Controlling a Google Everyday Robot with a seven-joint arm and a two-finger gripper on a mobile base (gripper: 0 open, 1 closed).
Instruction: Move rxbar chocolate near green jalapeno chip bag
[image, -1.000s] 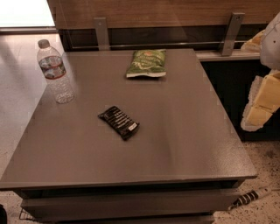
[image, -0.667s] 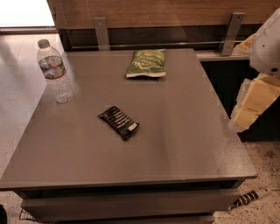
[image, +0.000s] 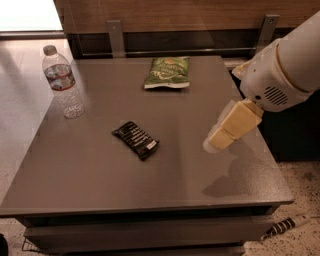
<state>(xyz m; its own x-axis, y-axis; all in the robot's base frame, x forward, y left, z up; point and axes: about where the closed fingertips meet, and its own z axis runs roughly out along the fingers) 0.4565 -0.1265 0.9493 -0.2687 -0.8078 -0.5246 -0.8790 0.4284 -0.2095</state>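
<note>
The rxbar chocolate (image: 136, 139), a small flat black wrapper with white text lines and a pale patch at its right end, lies near the middle of the grey table (image: 100, 175). The green jalapeno chip bag (image: 168, 72) lies flat at the table's far edge, well apart from the bar. My gripper (image: 220, 137) hangs on the white arm over the table's right side, to the right of the bar and above the surface, holding nothing.
A clear plastic water bottle (image: 62, 82) with a red label stands upright at the table's left side. A wooden wall with metal brackets (image: 115, 37) runs behind the table. A striped object (image: 286, 226) lies on the floor at lower right.
My arm has swung in from the right edge of view toward the left, and the gripper now hangs over the table's right side. The bar, bag and bottle have not moved.
</note>
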